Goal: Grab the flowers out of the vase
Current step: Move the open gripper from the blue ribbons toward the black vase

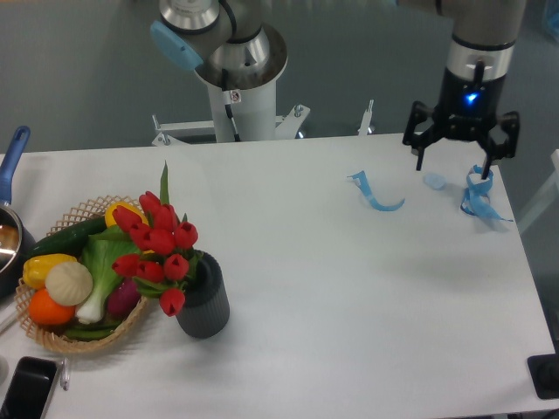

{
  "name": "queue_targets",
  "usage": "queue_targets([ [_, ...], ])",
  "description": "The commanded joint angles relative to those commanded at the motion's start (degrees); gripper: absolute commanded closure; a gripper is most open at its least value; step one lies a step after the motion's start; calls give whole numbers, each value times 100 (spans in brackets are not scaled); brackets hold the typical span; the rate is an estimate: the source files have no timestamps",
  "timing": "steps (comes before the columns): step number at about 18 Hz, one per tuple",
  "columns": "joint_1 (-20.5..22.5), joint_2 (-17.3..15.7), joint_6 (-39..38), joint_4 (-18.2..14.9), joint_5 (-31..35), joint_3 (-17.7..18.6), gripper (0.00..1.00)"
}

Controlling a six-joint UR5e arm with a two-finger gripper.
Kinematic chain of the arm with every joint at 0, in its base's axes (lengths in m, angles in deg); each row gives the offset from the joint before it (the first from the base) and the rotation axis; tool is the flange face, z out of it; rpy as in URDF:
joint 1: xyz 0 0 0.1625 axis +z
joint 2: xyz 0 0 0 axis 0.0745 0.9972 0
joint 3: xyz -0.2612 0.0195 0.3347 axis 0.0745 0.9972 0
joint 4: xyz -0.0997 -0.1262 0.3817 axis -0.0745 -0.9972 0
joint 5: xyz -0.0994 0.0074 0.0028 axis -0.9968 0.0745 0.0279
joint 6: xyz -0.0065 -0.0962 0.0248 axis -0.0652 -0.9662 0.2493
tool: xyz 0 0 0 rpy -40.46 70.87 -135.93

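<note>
The flowers [160, 247], a bunch of red tulip buds with green leaves, stand in the vase [206, 302], a short dark grey cylinder near the table's front left. The stems are hidden inside the vase. My gripper [456, 161] hangs at the far right of the table, well away from the flowers, pointing down high above the surface. Its fingers [420, 150] are spread apart and nothing is between them.
A wicker basket [83, 340] with vegetables sits right beside the vase on its left. A pot with a blue handle [12, 161] is at the left edge, a black phone [26, 388] at the front left. Blue ribbon scraps [376, 194] lie near the gripper. The robot base [238, 96] stands behind the table.
</note>
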Motion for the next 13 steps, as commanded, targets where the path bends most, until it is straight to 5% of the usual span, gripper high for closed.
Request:
queue_targets([
  [7, -9, 35, 35, 62, -87, 9, 0],
  [13, -237, 237, -18, 1019, -430, 360, 0],
])
